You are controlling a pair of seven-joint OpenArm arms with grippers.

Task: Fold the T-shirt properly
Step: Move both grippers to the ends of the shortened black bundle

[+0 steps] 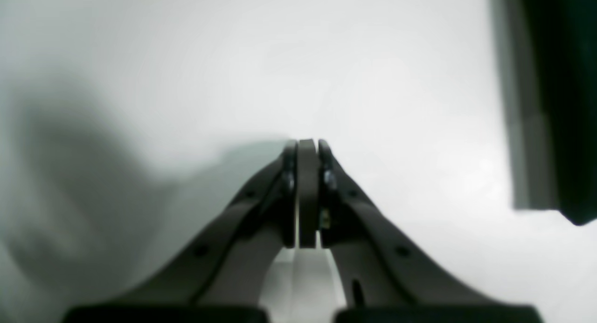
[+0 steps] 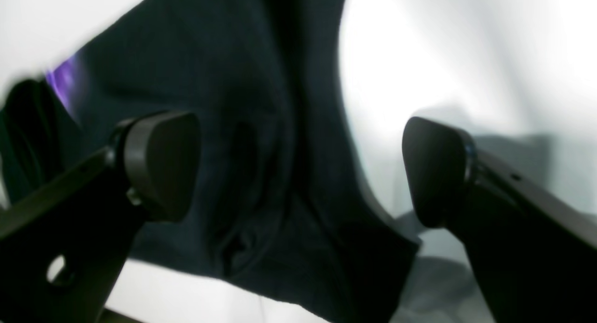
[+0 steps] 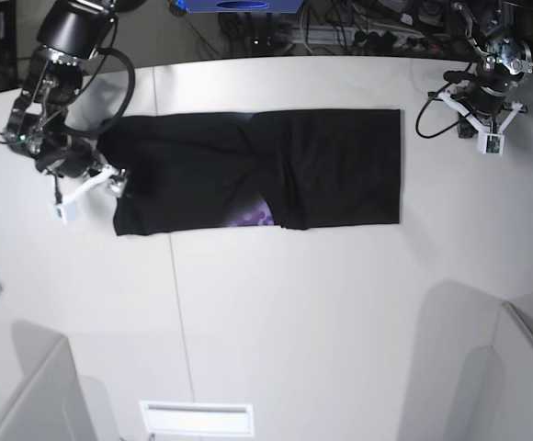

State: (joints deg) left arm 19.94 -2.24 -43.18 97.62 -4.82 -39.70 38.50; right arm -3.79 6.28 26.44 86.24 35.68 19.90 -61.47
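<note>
left gripper (image 1: pixel 307 148) closed, right gripper (image 2: pixel 298 169) spread wide

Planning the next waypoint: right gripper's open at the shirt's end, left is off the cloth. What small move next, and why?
Probably lower the right gripper and close on the T-shirt edge under it. In the right wrist view its fingers stand wide apart over black cloth, gripping nothing. The shirt lies as a long band on the table, so the end still needs folding inward. The left gripper is shut, off to the side.

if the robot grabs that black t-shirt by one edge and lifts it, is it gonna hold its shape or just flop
Likely flop: the T-shirt lies flat with soft creases and overlapping folded layers, so it looks limp. Lifted by one edge, those layers would probably slide apart. It seems light, being thin cloth. The right hand is open over its end.
</note>
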